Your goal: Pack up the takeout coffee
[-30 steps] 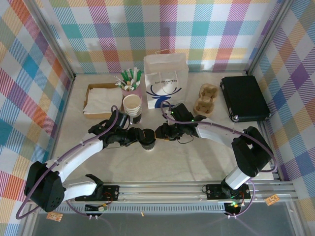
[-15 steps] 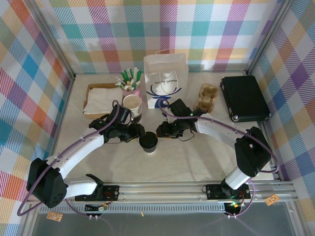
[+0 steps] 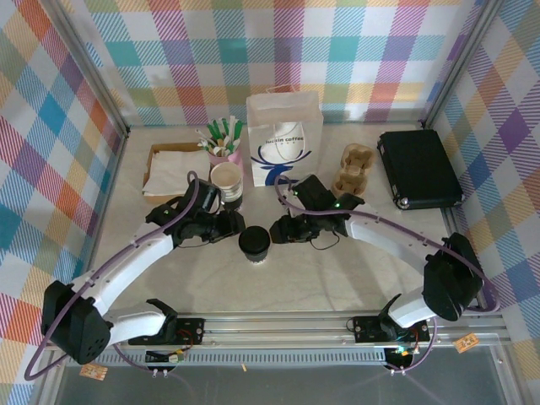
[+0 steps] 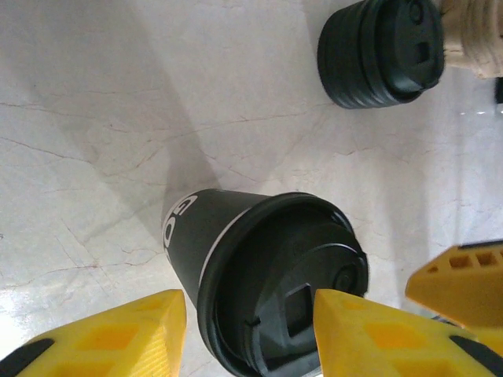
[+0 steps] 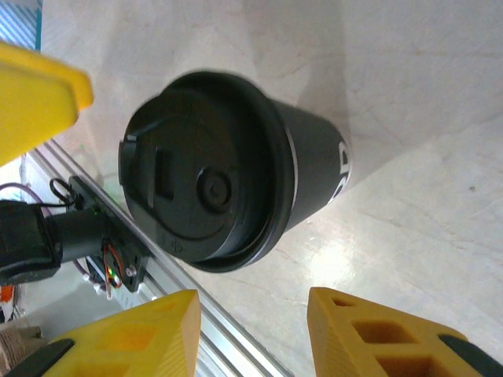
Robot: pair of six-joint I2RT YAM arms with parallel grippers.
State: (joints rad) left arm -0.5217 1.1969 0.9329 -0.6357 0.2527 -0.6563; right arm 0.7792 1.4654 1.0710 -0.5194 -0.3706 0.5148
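Lidded coffee stands upright mid-counter, both pincers open beside it.
The takeout coffee [image 3: 254, 242] rests on the counter [image 3: 337, 270], with my left pincer [image 3: 233, 224] at its 10 o'clock and my right pincer [image 3: 275, 229] at its 2 o'clock, both with jaws apart and gripping nothing. I'd close one pincer on the cup wall under the lid rim, squeeze lightly, keep it level, then lift toward the paper bag [image 3: 284, 139] at 1 o'clock. White letters on the cup look like "GO". The bag's blue wording is too small to read.
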